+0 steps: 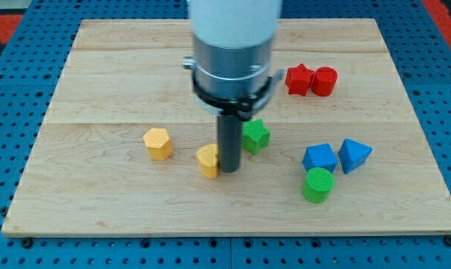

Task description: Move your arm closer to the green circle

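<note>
The green circle (318, 184) is a short green cylinder lying at the view's lower right of the wooden board (98, 75). My tip (229, 170) is at the board's middle, well to the left of the green circle. It touches the right side of a yellow block (207, 160), which the rod partly hides. A green star-like block (255, 136) sits just to the upper right of the rod.
A yellow hexagon block (157, 143) lies left of my tip. Two blue blocks (319, 158) (353, 155) sit just above the green circle. A red star (299, 79) and a red cylinder (324, 81) lie at the upper right.
</note>
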Robot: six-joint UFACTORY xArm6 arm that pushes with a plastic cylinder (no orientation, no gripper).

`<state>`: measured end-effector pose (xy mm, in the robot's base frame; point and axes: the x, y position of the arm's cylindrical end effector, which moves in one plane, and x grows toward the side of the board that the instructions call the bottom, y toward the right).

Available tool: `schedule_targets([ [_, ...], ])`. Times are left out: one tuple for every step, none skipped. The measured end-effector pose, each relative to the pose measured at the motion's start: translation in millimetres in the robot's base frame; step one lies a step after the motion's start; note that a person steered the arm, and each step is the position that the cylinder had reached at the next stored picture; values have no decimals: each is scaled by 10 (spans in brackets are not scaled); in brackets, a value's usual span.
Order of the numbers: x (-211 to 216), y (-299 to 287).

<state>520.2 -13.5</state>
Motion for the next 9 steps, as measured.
schedule_targets([
  [-84, -480],
  [-110, -670],
  [250, -407],
  [806, -29],
  [986, 463],
  [986, 1211],
  [975, 1759],
  [869, 1804],
  [677, 1804],
])
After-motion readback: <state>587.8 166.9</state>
